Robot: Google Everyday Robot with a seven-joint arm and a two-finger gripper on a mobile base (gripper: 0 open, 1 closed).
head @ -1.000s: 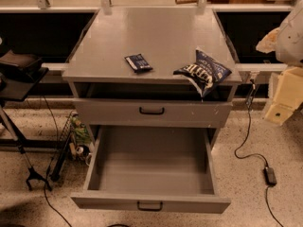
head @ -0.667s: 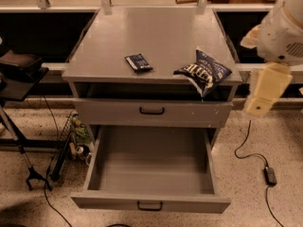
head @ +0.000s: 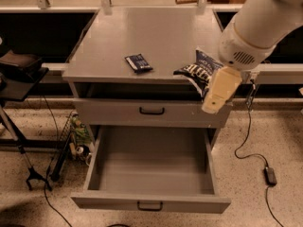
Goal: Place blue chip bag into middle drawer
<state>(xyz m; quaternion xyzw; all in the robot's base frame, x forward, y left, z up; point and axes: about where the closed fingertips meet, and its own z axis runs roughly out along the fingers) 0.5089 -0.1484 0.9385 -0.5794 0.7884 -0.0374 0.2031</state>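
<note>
— Since the earlier frame our arm (head: 258, 27) has swung in from three o'clock and now fills the upper right of the view. The end effector (head: 213, 103) has travelled with it to the front right corner of the bench (head: 151, 32).

— Where do we have the blue chip bag (head: 196, 71)?

— At about four o'clock on the bench top, puffy and crinkled, right at the front edge. It has not shifted. The end effector overlaps the bag's three o'clock side in our view.

— Does it have hold of the bag?

— We cannot tell, nor how far open it stands; we see only its pale body hanging from the wrist.

— And the middle drawer (head: 118, 203)?

— Pulled fully out at six o'clock, below the bench, as before. The shallower drawer front (head: 109, 111) above it is shut.

— Anything else up top?

— The small dark-blue packet (head: 138, 63) lies flat near the centre, at nine o'clock from the bag and well apart from it.
</note>
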